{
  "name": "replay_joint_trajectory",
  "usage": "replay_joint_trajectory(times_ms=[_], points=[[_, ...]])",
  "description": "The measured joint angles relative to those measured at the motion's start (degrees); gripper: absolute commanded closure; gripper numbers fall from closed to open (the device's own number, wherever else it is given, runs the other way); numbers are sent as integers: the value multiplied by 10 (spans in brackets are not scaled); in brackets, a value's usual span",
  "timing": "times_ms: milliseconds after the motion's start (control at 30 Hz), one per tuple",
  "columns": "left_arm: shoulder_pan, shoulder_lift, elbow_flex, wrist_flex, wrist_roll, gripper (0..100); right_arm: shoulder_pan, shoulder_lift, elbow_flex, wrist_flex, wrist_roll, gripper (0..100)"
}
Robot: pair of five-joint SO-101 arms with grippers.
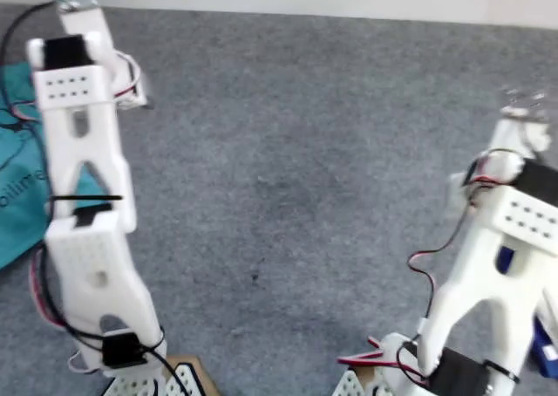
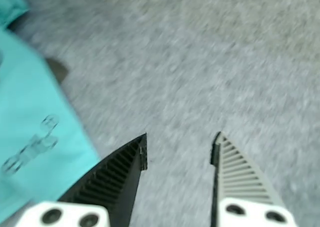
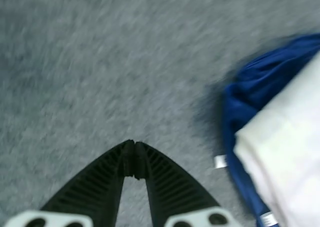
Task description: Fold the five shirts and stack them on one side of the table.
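By the near right corner of the table [image 1: 288, 152], a blue shirt [image 3: 250, 97] lay bunched beneath what looked like white cloth [image 3: 285, 152], just beside the right gripper [image 3: 134, 154], whose jaws were pressed together on nothing; farther along, at the left edge, a teal shirt [image 2: 35, 117] lay spread close beside the left gripper [image 2: 180, 142], its jaws apart and empty; the left arm appeared the nearer to the teal shirt.

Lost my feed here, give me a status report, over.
Left hand open, empty, beside the teal fabric shirt. Right hand shut, empty, near the dark blue fabric shirt under white cloth. Nothing seen blocking either hand.
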Motion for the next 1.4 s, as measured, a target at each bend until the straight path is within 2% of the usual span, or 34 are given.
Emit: replay_joint_trajectory(times_ms=[133, 333, 533, 700, 967, 1233, 1400], points=[[-29, -126, 148, 0, -20, 796, -18, -69, 113, -56, -1, 992], [-79, -289, 309, 0, -52, 796, -55, -273, 300, -111, -1, 992], [-178, -417, 476, -26, -91, 796, -102, -357, 362, -113, -1, 992], [-286, -485, 629, -105, -121, 796, -141, -336, 362, -113, -1, 992], [-430, -525, 825, -269, -147, 796, -150, -307, 362, -119, -1, 992], [-517, -525, 946, -491, -147, 796, -150, -302, 363, -133, -1, 992], [-549, -525, 990, -579, -147, 796, -151, -302, 363, -133, -1, 992]])
